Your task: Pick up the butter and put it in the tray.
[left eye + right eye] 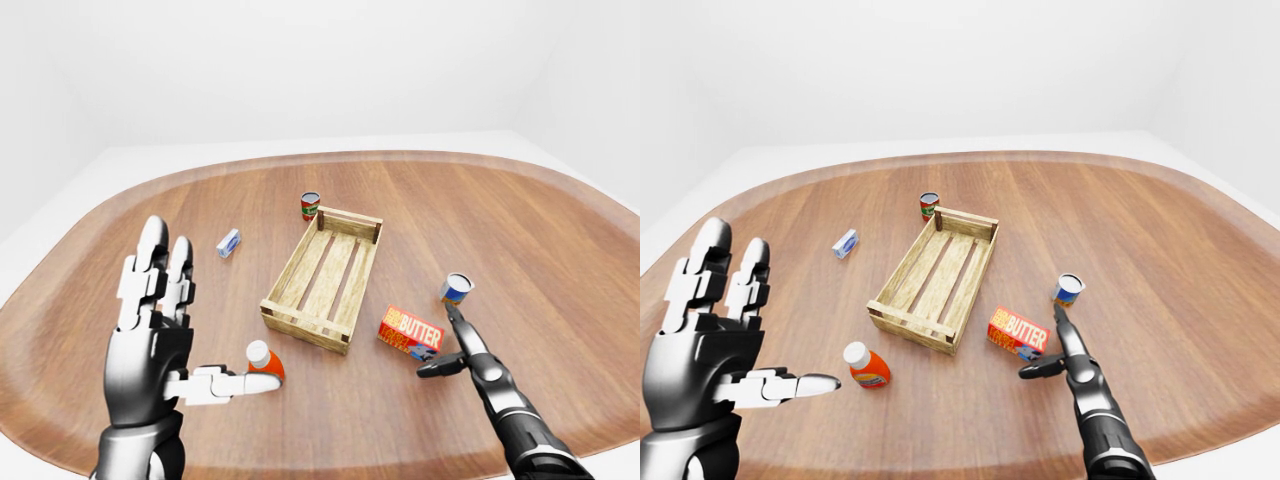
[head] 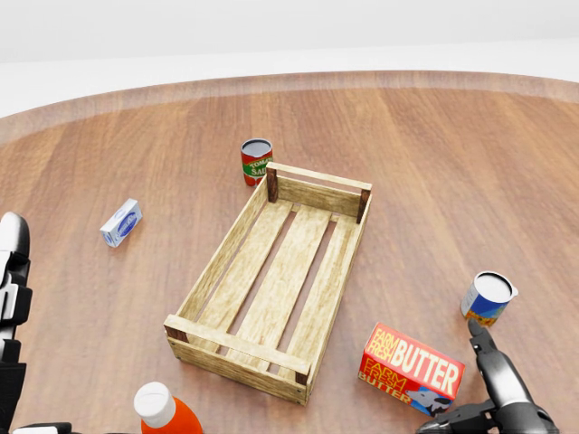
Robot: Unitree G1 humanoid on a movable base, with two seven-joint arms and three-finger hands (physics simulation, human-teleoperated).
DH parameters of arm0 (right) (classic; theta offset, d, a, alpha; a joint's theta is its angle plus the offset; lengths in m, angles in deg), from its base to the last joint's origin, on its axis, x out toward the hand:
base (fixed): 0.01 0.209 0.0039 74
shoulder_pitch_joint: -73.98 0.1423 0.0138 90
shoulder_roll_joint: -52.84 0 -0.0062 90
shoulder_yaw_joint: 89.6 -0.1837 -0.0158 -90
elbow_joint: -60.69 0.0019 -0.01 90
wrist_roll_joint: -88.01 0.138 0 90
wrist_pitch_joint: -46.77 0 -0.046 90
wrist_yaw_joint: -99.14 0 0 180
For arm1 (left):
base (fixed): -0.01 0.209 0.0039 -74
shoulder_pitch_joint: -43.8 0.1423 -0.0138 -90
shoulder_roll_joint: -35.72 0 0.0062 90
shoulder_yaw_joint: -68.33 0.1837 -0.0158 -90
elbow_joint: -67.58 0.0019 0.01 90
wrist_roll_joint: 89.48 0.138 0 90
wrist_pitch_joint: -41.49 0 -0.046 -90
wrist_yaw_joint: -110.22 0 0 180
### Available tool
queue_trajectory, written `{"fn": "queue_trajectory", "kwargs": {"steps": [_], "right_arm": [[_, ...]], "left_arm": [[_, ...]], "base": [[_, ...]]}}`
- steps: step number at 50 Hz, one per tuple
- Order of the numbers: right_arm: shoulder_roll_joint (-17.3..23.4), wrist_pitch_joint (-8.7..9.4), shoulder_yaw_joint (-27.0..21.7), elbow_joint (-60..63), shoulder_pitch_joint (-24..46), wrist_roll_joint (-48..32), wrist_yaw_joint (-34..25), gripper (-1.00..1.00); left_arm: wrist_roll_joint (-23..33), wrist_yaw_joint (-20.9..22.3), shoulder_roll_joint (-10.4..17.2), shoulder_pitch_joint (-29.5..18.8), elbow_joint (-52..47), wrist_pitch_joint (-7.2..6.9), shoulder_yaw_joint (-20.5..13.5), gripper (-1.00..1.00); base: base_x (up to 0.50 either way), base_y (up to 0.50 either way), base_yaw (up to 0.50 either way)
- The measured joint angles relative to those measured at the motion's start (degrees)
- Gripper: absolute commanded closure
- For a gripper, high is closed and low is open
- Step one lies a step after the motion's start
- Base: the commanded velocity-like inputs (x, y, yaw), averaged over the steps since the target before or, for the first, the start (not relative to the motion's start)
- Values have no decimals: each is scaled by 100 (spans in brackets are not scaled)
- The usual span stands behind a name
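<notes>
1. The wooden table (image 1: 560, 260) is the largest thing, a broad rounded brown top that fills most of both eye views, with white floor and walls around it.
2. The tray (image 2: 237, 345), a slatted wooden crate with low walls, lies near the middle of the table, its long side running from lower left to upper right in the head view; nothing lies inside it.
3. The left hand (image 1: 150, 340) stands raised at the lower left of the left-eye view, palm toward the camera, fingers close together and upright, thumb stretched out to the right; it holds nothing.
4. The right hand (image 1: 1060, 350) reaches in from the lower right, fingers parted, one pointing up the view and the thumb out to the left; it is just beside the butter's lower right corner, closed on nothing; whether a fingertip touches the box I cannot tell.
5. The butter (image 2: 412, 366), a red and yellow box lying flat, rests on the table just right of the tray's near corner, outside the tray.
6. The orange bottle (image 1: 866, 366) with a white cap sits near the bottom of the views, left of the tray's near end.
7. The tomato can (image 2: 256, 162) stands upright just beside the tray's far left corner.
8. The blue-and-white can (image 2: 488, 298) stands to the right of the butter, near it.
9. The small blue-and-white carton (image 2: 120, 222) lies well left of the tray.
</notes>
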Motion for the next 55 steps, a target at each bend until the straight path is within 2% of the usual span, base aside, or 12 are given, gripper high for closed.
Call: {"fn": "queue_trajectory", "kwargs": {"steps": [14,35,55], "right_arm": [[-9,0,15,180,181,26,-28,-100],[-46,0,70,-618,448,104,69,-100],[-134,0,147,-775,873,65,90,-100]], "left_arm": [[-12,9,-6,-7,-6,0,-20,-100],[-12,16,-12,14,-32,0,-22,-100],[-8,16,-7,14,-18,0,-11,-100]], "base": [[0,0,0],[0,0,0],[0,0,0]]}}
